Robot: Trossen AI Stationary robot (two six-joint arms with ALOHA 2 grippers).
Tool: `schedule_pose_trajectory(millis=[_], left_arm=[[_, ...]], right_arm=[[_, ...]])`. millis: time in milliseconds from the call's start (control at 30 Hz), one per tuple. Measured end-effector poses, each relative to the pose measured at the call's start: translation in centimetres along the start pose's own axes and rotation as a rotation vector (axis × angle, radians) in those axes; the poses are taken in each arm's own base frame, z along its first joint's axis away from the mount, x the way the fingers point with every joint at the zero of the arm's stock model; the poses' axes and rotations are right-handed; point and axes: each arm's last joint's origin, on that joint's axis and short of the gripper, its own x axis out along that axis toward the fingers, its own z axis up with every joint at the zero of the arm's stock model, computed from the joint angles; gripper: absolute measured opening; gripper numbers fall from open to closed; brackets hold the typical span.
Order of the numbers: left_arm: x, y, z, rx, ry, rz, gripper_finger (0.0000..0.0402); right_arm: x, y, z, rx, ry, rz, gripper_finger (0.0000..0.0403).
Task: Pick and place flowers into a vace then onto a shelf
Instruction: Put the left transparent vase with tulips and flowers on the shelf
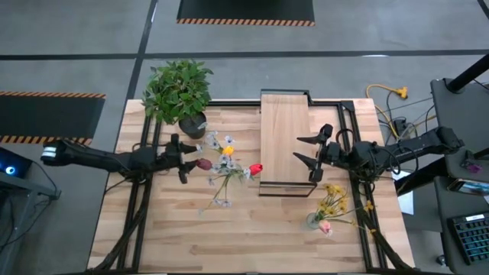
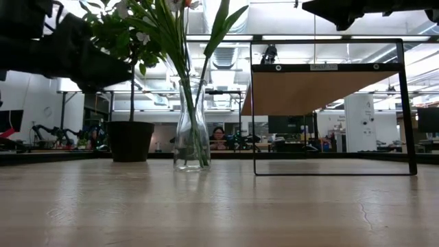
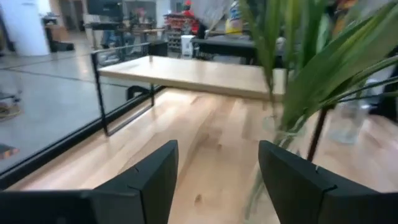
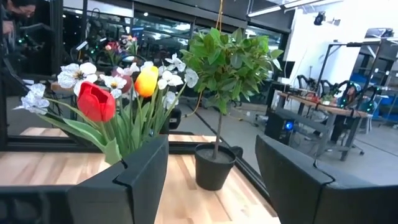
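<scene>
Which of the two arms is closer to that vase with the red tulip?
Left. The left gripper is right beside the vase of flowers, jaws open toward it. The right gripper hovers above the shelf, farther away, jaws open.

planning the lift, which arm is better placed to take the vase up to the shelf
Left, probably. The left gripper is open right beside the vase; the right gripper hangs open over the shelf's edge, with the shelf between it and the vase.

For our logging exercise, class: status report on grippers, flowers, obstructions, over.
Left gripper open beside clear glass vase. Right gripper open over pale-wood shelf. Red, yellow, white flowers in vase, not shelved. Green potted plant behind vase.
</scene>
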Motion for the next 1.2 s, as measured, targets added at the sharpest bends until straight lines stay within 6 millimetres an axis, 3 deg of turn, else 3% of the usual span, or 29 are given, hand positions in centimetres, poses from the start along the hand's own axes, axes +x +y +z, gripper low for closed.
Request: schedule_pose_trajectory(millis=[200,567,800,967,1200], left_arm=[[0.6,0.1,0.4,0.002,-0.029,0.134,0.0207],[1.4,-0.1,1.5,-0.017,-0.033,0.175,0.0207],[1.7,-0.8,0.9,-0.056,0.028,-0.032,0.0207],[2.4,-1.0,-0.4,-0.025,0.115,-0.048,0.021],[4.0,-1.7,-1.5,-0.031,0.11,-0.121,0.0266]], right_arm=[[0.0,0.1,-0.4,-0.003,0.034,0.006,0.0235],[0.1,0.2,-0.7,0.008,0.055,0.01,0.0231],[0.1,0.2,-0.7,0.009,0.063,0.012,0.0231],[0.1,0.2,-0.9,0.018,0.073,0.014,0.0229],[0.1,0.2,-0.9,0.022,0.073,0.015,0.0228]])
